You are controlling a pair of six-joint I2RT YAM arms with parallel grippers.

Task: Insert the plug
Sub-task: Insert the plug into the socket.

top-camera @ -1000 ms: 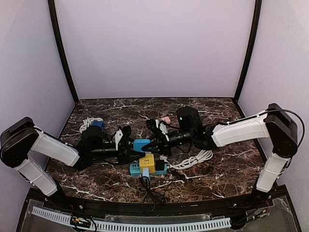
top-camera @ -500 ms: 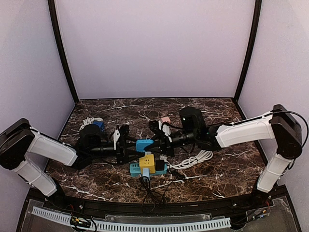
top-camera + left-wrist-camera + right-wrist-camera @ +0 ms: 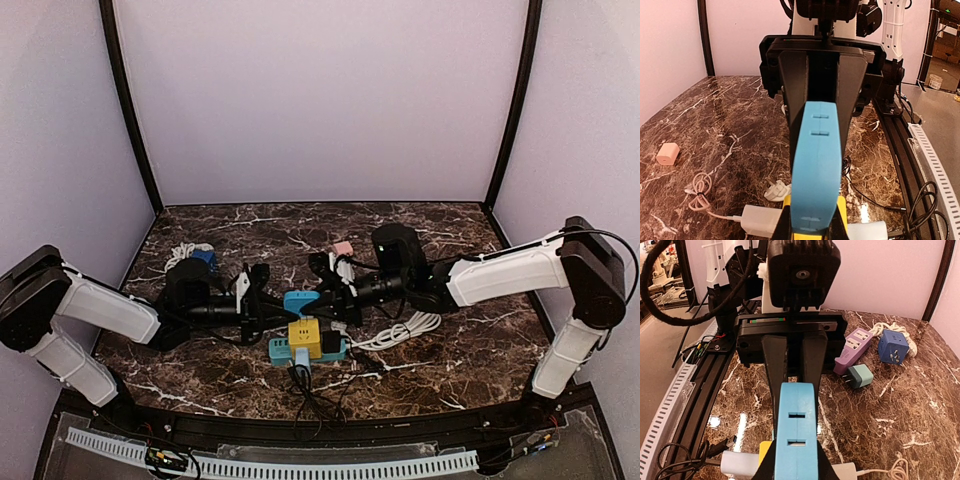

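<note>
A light blue plug (image 3: 297, 300) with slots in its side hangs a little above the table, between both grippers. My left gripper (image 3: 272, 306) is shut on its left end, and my right gripper (image 3: 322, 298) is shut on its right end. In the left wrist view the blue plug (image 3: 816, 165) runs from my left gripper (image 3: 812, 231) up to the right arm's dark fingers (image 3: 795, 90). In the right wrist view the blue plug (image 3: 796, 440) sits in my right gripper (image 3: 796, 471). Just below it, a yellow adapter (image 3: 305, 336) sits on a teal power strip (image 3: 278, 350).
A purple power strip (image 3: 856, 347), a teal charger (image 3: 859, 376) and a dark blue cube adapter (image 3: 893, 346) lie at the left. A pink charger (image 3: 667, 153) lies further back. A white charger (image 3: 760, 220), a white plug (image 3: 776, 191) and a white cable (image 3: 405, 330) lie right of the strip.
My left gripper has moved right and shut on the blue plug's left end. The right gripper has kept its hold and carried the plug a little to the right.
</note>
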